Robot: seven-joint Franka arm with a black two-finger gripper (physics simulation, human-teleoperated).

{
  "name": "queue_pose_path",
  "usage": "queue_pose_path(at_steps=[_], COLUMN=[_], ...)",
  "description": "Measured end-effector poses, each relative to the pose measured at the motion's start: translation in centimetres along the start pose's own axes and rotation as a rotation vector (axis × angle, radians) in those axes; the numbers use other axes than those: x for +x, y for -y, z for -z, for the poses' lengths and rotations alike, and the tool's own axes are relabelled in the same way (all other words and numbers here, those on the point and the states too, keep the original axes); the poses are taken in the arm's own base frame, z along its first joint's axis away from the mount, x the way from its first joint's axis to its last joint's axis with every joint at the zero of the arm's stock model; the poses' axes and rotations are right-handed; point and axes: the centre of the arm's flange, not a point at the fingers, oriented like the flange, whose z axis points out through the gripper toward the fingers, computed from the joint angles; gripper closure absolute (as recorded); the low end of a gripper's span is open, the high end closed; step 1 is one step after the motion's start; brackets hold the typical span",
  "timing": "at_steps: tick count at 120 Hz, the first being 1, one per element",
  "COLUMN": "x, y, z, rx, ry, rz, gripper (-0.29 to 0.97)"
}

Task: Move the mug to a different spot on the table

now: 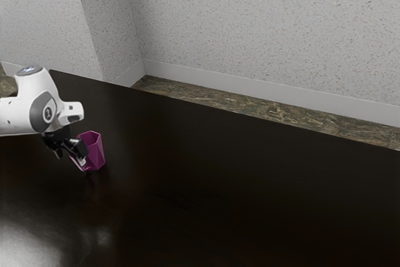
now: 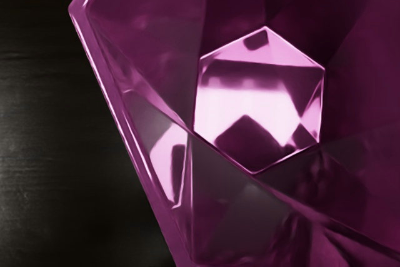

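The arm (image 1: 30,109) was cut off at the exterior view's left edge, so only its last white links showed. The black claw (image 1: 76,152) sat against the side of the mug (image 1: 94,149) nearer the arm. Its dark parts merged with the dark desk (image 1: 237,179), and whether it was clenched on the mug or released could not be told.

The mug stood near the exterior view's left edge, well apart from the desk's far border, its open mouth up and tipped a little. Whether its base touched the desk was hard to make out.

In the wrist view the mug (image 2: 156,154) lay just under the hand. Its rim was cut off by the picture's edges, and its 6-sided bottom was visible inside.

Counted: 1 purple faceted mug, 1 arm, 1 claw, 1 desk.
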Motion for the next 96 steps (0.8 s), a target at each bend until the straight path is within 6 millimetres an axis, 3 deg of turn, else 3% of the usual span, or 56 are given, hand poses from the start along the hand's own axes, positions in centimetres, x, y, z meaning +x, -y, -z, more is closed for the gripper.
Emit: queue_pose_path(at_steps=[73,96], x=[0.8,0.9], y=[-0.2,-0.3], z=[-1.2,-1.2], rx=[-0.014,-0.015], ry=[0.007,0.006], rz=[-0.023,-0.028], gripper=[0.0,0.17])
